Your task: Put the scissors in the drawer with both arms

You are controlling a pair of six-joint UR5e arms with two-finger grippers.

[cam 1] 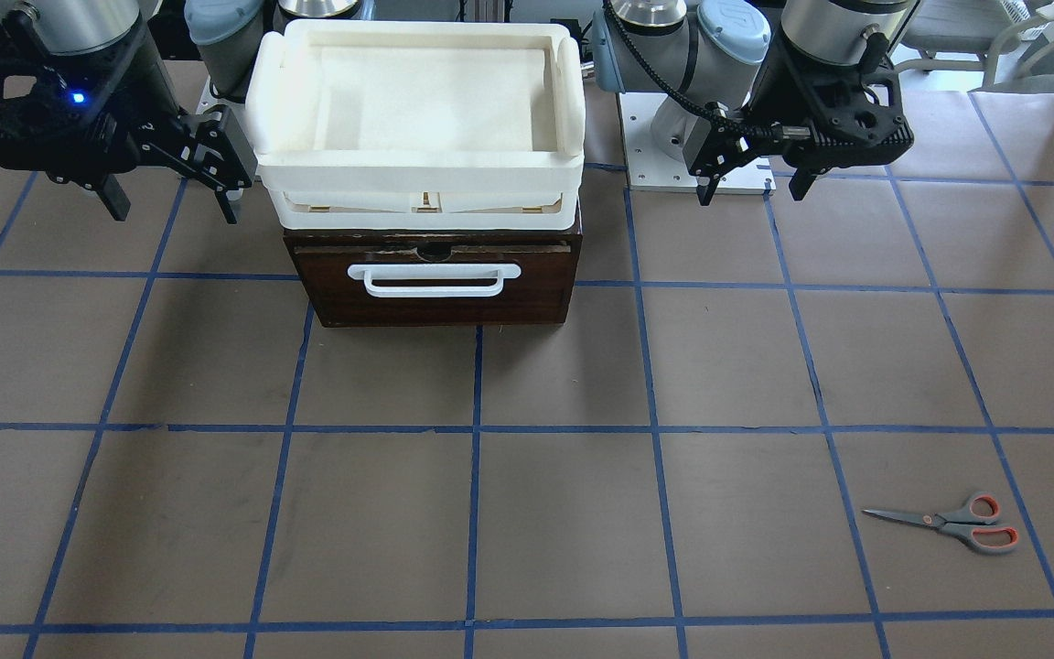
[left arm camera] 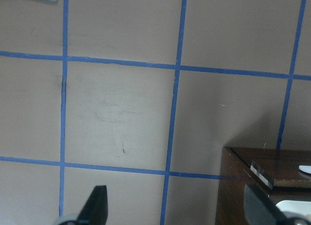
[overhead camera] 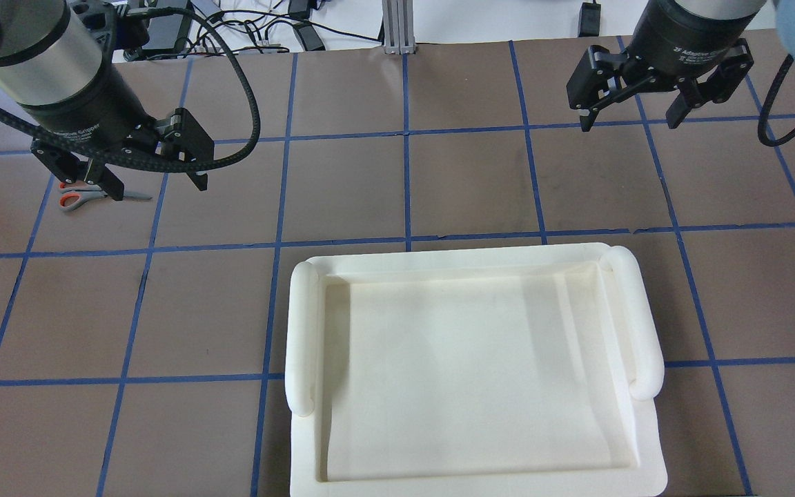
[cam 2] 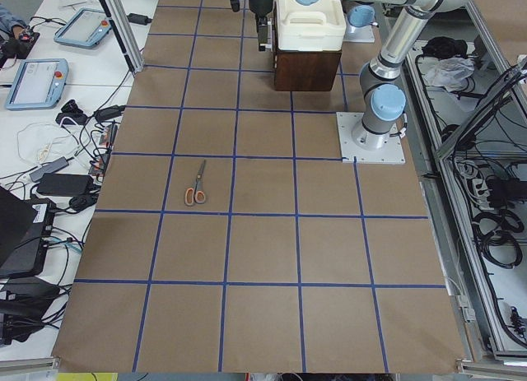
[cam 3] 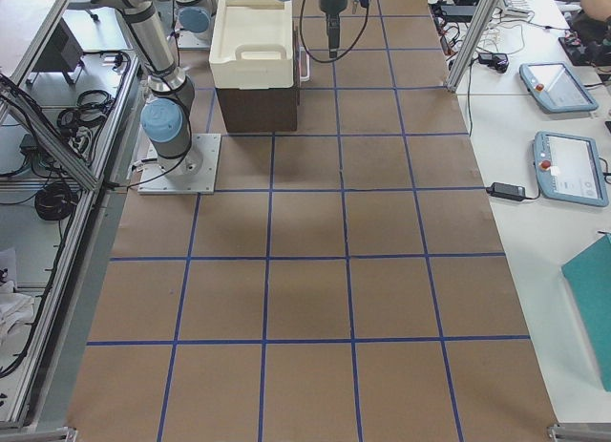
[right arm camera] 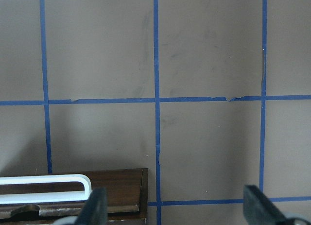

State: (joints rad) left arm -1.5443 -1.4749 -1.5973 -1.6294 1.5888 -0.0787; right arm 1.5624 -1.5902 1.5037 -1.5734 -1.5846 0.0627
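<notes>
The scissors lie flat on the brown table, far out on my left side, blades shut. In the overhead view the scissors are partly hidden behind my left gripper, which hangs open and empty high above the table. The dark brown drawer with its white bar handle looks shut, at the middle near my base. My right gripper is open and empty, raised beside the drawer. The right wrist view shows the drawer front and the left wrist view shows a drawer corner.
A white foam tray sits on top of the drawer cabinet and hides it in the overhead view. Blue tape lines grid the brown table. Tablets and cables lie on side benches beyond the table edge.
</notes>
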